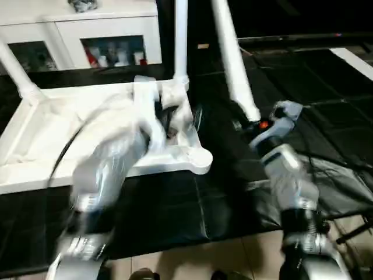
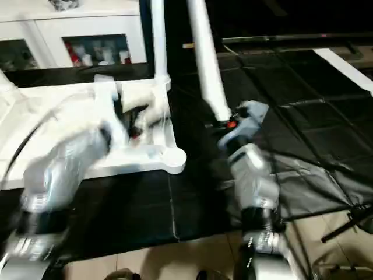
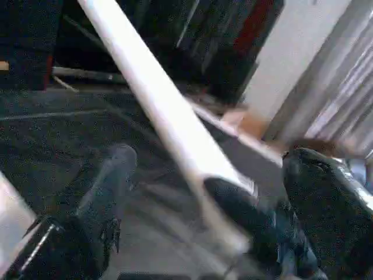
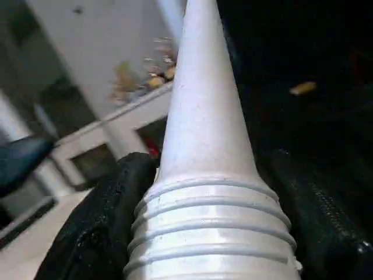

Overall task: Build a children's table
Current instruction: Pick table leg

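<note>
The right gripper (image 4: 204, 233) is clamped around the threaded end of a loose table leg (image 1: 233, 58), held slanted beside the inverted tabletop (image 1: 35, 146). The left gripper (image 3: 204, 192) is spread wide, grasping nothing, above the tabletop's near corner.

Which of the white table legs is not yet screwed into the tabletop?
The white tapered plastic leg held in the right tool, out over the dark mat; the other visible legs stand in corner sockets of the upturned white tabletop.
</note>
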Robot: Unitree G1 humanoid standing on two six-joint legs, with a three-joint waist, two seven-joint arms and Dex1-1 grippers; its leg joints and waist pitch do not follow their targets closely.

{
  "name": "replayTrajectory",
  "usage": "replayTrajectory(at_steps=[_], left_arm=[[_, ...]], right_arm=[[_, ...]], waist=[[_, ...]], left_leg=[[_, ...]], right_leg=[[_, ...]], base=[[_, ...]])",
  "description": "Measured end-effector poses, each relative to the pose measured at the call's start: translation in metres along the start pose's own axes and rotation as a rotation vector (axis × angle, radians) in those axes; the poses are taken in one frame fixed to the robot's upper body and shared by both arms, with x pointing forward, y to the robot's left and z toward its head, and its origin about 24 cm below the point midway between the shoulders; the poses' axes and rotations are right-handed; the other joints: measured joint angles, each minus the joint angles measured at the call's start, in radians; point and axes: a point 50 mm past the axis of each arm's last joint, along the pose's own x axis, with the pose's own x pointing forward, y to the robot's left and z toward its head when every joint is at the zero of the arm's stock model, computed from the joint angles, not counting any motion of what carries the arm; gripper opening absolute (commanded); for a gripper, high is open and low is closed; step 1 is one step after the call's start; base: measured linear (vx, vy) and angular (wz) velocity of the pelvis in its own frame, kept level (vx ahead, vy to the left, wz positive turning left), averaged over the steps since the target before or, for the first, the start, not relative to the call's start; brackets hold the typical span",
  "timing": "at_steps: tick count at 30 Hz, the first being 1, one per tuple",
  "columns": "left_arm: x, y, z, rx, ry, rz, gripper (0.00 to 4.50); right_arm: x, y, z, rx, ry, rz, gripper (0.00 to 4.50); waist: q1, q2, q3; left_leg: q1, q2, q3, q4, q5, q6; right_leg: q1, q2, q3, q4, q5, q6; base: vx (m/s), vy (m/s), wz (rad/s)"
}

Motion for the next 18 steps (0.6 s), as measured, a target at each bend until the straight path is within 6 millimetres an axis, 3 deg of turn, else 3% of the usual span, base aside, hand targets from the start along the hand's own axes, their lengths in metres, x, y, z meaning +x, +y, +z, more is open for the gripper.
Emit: replayTrajectory(at_steps=[11,18], left_arm=[[0.026,0.006,0.0,-0.252,-0.025,0.026,4.5],[0.025,0.013,0.003,-0.331,-0.053,0.043,4.5]], right_arm=[[-0.001,0.029,-0.009,-0.077,0.092,0.187,2.79],[0.001,0.036,-0.013,-0.125,0.13,0.239,2.79]], waist=[[0.013,-0.006,-0.003],[0.029,-0.008,-0.005]], left_leg=[[-0.006,-0.001,0.001,-0.003,-0.001,0.012],[-0.004,0.0,0.001,-0.003,-0.001,0.011]], right_leg=[[0.001,-0.001,-0.001,-0.014,0.001,0.002],[0.004,-0.001,-0.001,-0.014,0.002,0.003]], base=[[0.0,0.0,0.0],[0.0,0.0,0.0]])
